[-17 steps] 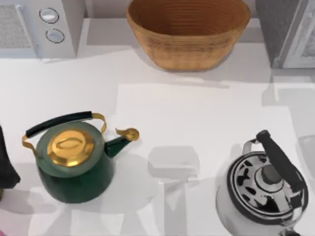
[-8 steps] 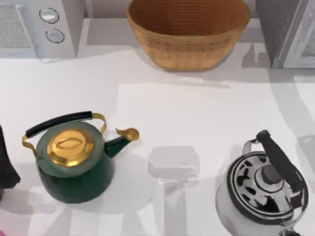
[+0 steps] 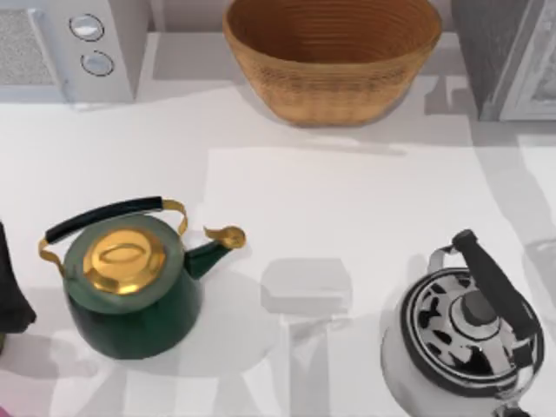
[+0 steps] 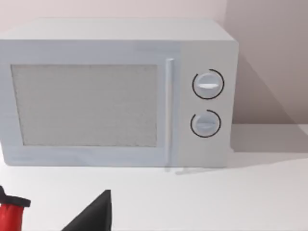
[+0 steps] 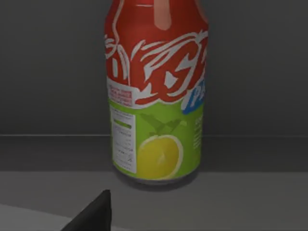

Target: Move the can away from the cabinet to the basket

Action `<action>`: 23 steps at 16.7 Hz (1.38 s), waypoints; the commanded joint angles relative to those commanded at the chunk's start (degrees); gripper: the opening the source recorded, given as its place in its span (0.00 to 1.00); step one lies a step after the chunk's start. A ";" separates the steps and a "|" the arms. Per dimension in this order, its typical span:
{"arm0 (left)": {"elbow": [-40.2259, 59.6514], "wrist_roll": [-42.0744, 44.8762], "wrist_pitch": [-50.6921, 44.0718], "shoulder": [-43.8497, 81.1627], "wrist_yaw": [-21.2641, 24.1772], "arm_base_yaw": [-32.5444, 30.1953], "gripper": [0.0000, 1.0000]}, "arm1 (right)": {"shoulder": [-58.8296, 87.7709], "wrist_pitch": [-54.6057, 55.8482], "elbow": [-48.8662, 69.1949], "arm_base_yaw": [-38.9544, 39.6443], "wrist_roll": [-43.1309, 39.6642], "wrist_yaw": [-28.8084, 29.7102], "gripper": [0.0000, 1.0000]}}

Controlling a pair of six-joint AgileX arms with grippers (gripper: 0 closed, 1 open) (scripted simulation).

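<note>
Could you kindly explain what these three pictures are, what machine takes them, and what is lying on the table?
This is a simulated robot with two arms, each ending in a two-finger gripper, working at a white table. One camera looks down from above; the other two sit on the arms' wrists.

From above you see a wicker basket at the back, a white microwave with two dials at the back left, and a grey cabinet at the back right. Nearer the front stand a green kettle with a gold lid and a silver kettle.

The left wrist camera faces the microwave. The right wrist camera looks closely at a red and green can standing upright in a dark, shaded spot. A dark finger tip juts into that picture, apart from the can, so nothing appears to be held.
</note>
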 joint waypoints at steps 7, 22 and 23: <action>0.00 0.00 0.00 0.00 0.00 0.00 1.00 | 14.82 2.67 11.92 1.92 -0.17 2.26 1.00; 0.00 0.00 0.00 0.00 0.00 0.00 1.00 | 29.12 0.45 29.05 0.78 -0.24 1.39 1.00; 0.00 0.00 0.00 0.00 0.00 0.00 1.00 | 30.58 0.06 30.90 0.57 -0.24 1.19 1.00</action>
